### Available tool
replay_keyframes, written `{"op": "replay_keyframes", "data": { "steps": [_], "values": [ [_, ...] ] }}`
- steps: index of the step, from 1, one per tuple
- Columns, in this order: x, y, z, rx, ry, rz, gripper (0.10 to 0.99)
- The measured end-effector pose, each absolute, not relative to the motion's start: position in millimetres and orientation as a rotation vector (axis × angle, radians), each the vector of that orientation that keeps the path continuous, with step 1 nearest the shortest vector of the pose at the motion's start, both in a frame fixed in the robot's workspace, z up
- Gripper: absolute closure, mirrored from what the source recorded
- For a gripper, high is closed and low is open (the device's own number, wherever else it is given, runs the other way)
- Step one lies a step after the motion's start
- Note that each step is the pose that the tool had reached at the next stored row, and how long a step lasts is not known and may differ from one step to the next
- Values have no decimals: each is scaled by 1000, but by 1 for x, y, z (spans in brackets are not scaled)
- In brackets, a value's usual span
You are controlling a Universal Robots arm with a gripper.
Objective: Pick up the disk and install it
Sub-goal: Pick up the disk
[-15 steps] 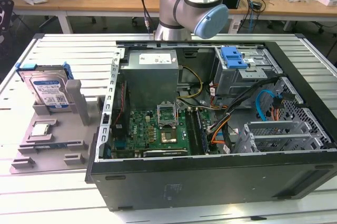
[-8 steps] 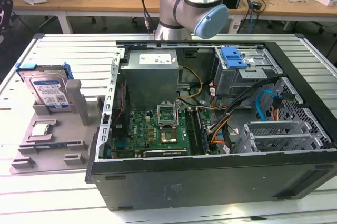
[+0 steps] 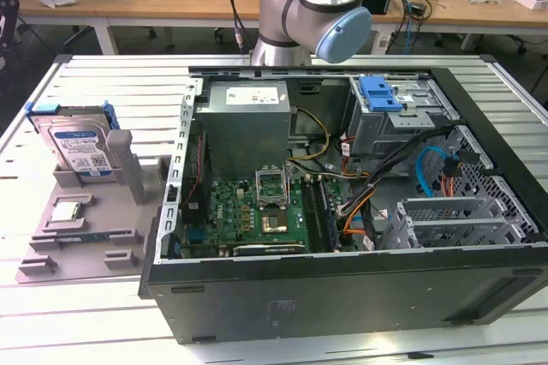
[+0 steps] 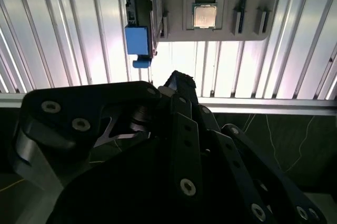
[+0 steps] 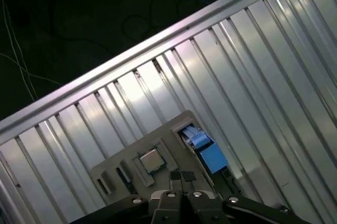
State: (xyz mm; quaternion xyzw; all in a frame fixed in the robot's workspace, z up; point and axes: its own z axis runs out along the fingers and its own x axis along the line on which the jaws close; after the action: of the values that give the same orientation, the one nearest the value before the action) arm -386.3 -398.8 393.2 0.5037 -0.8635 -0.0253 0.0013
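The disk [image 3: 79, 147], a silver drive with a white-and-blue label in a blue carrier, stands on edge in a grey holder [image 3: 86, 211] on the slatted table, at the exterior view's left. In both wrist views I look down on it edge-on, its blue carrier end [image 4: 137, 41] [image 5: 207, 150] standing out. My gripper [image 5: 182, 177] [image 4: 179, 79] hangs well above the holder, apart from the disk, with its fingertips together and nothing between them.
A small square chip [image 3: 68, 211] [image 4: 204, 15] [image 5: 151, 160] lies in the holder beside the disk. The open computer case [image 3: 342, 279] fills the exterior view's middle and right, with a blue bracket [image 3: 381, 92] at its drive cage. The arm [image 3: 308, 5] rises behind the case.
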Motion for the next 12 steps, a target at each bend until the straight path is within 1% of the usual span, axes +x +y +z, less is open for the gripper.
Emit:
{"op": "replay_keyframes", "data": {
  "steps": [12],
  "values": [
    [-386,-399,393,1698,-2636,-79,980]
  ]
}}
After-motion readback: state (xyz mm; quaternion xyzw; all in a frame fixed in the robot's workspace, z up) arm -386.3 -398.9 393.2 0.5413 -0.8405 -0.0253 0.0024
